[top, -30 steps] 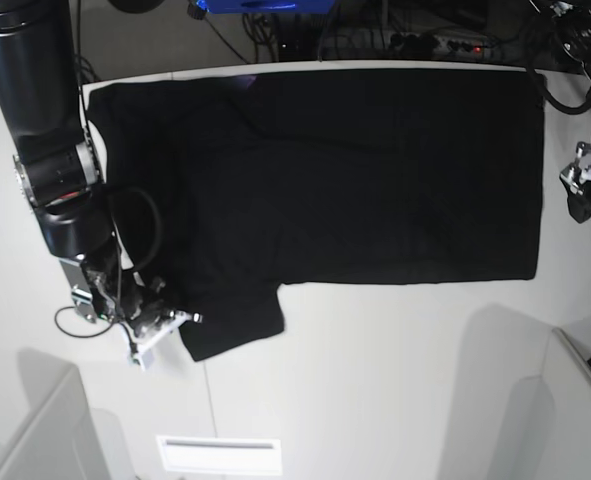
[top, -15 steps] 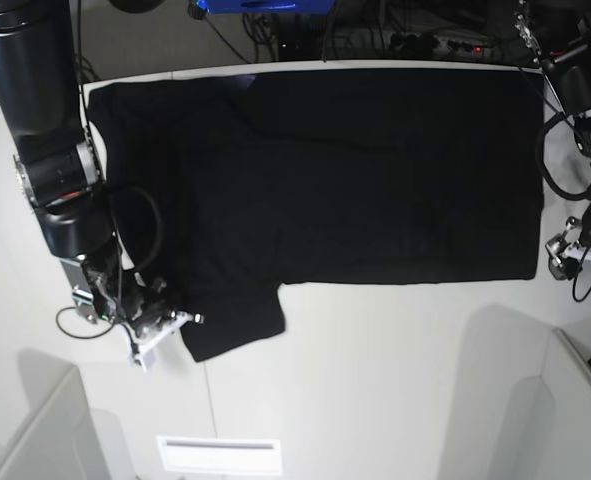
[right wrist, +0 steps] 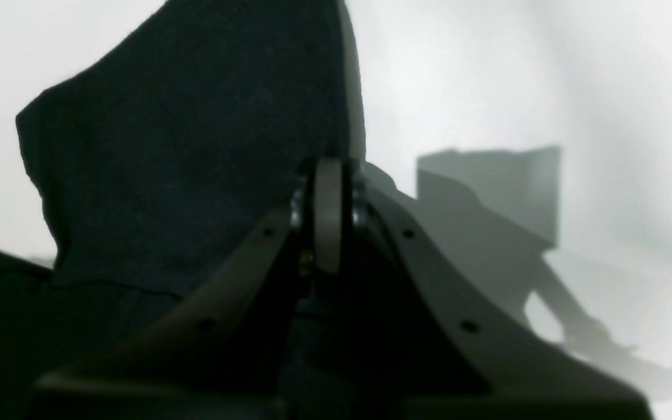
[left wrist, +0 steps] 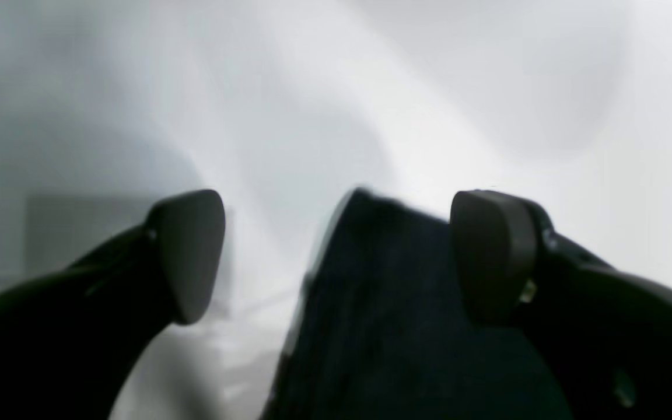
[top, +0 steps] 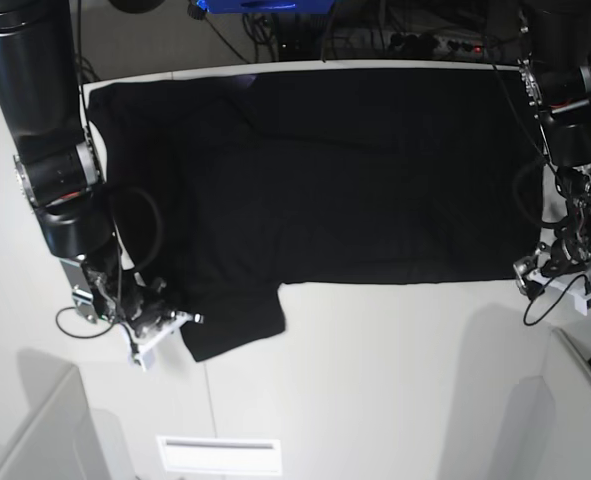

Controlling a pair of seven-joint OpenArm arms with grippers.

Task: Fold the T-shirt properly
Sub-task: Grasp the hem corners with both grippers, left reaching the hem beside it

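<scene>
T-shirt (top: 355, 170) print: no graphic shows on the black cloth – plain side up, so far as can be told.
Left wrist view: soft and blurred; cloth weave unreadable, the left claw (left wrist: 336, 256) arms cut off by the lower edge.
Right claw (right wrist: 328, 213): its body hides the sleeve edge beneath – whether cloth sits between the closed pads cannot be told.
Tabletop (top: 375, 380): far edge shows just beyond the shirt.

**Matt cloth on a smooth white top**

Black T-shirt (top: 355, 170): soft woven cloth, matt, faintly fuzzy up close. Table (top: 375, 380): smooth, white, slightly sheened. Left gripper (left wrist: 336, 256): dark pads (left wrist: 193, 251), matt and rubbery-looking. Right gripper (right wrist: 329, 216): black, smooth plastic-looking shell with small screw holes.
</scene>
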